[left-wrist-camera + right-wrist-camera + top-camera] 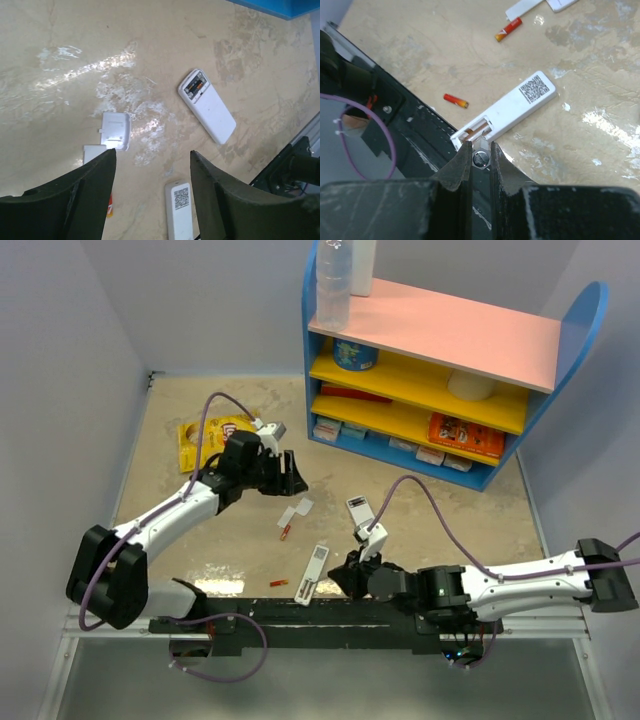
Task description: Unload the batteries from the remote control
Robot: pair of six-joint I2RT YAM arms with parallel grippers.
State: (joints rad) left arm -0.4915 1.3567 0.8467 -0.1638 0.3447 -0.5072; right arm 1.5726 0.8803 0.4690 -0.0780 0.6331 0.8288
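Observation:
The slim white remote control (512,104) lies back up near the table's front edge, also visible from above (313,574). Its battery slot (476,131) is open, and something brownish shows inside. Two red-orange batteries lie loose on the table: one (456,100) close to the remote, one (508,29) farther off. My right gripper (480,146) is shut on a thin metal stick (481,159) whose tip rests at the slot. My left gripper (152,151) hangs open and empty above the table, well beyond the remote's labelled end (180,210).
A wider white device (207,105) lies with its own battery bay open. Two small flat white cover pieces (116,131) lie left of it. A blue shelf (440,380) stands at the back right, a yellow packet (205,435) at the back left, and a black rail (300,625) runs along the front.

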